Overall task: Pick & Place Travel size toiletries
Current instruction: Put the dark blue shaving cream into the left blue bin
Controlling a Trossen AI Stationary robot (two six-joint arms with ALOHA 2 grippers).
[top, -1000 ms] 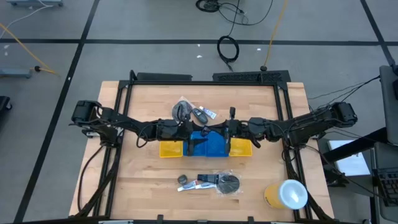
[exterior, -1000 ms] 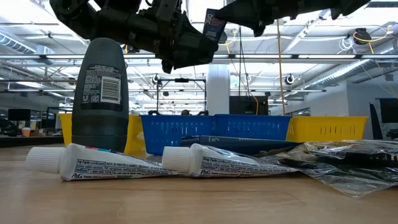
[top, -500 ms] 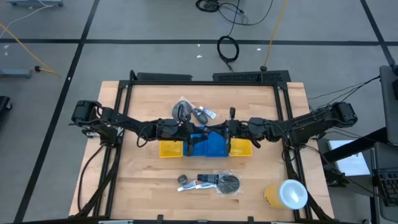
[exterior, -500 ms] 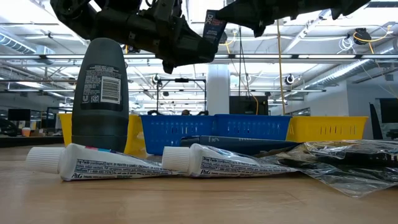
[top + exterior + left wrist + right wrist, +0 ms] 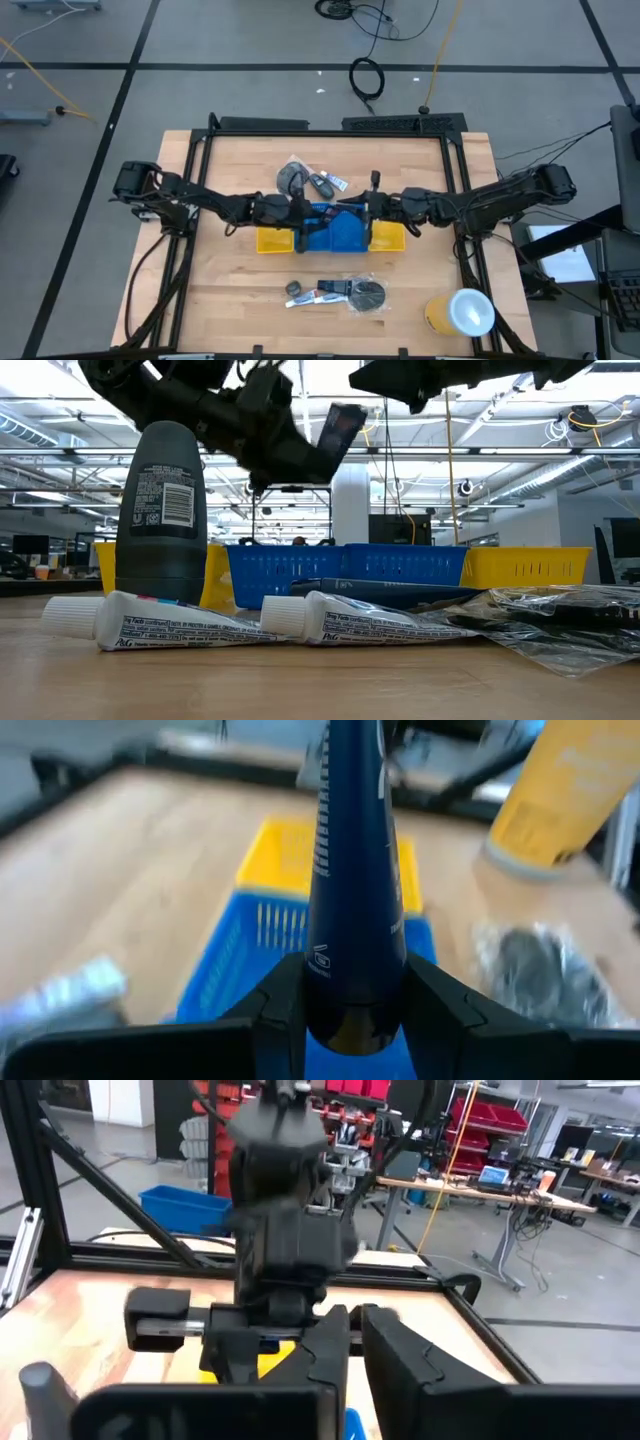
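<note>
A dark blue tube with white print (image 5: 355, 870) is in my left gripper (image 5: 355, 970), above the blue tray (image 5: 340, 235) at the table's middle; the low view shows the tube (image 5: 343, 425) tilted in the air. My right gripper (image 5: 353, 1325) faces it from the right (image 5: 366, 207), slightly open with nothing between its fingers. A dark bottle (image 5: 160, 510) stands upright on the near table beside two white tubes (image 5: 150, 625) and a bagged mesh pad (image 5: 366, 295). Another bagged pad (image 5: 291, 177) and a small tube (image 5: 327, 184) lie behind the trays. My left gripper pinches the dark blue tube between its two fingers at the end nearest the wrist (image 5: 355, 1005). The fingers (image 5: 280, 1005) come about level from the table's left, and the tube runs on forward past them. It is lifted clear above the blue tray and tilted.
Yellow trays (image 5: 270, 240) (image 5: 390, 236) flank the blue one. A large yellow-and-white cylinder (image 5: 460, 312) stands at the near right corner. A black frame (image 5: 330, 128) rims the table's far and side edges. Bare wood lies at the near left and far right.
My left gripper has turned and dropped slightly, tipping the dark blue tube from nearly upright to slanted. The tube, which stood right by my right gripper's tip, is now apart from it and lower. The right arm has kept still.
</note>
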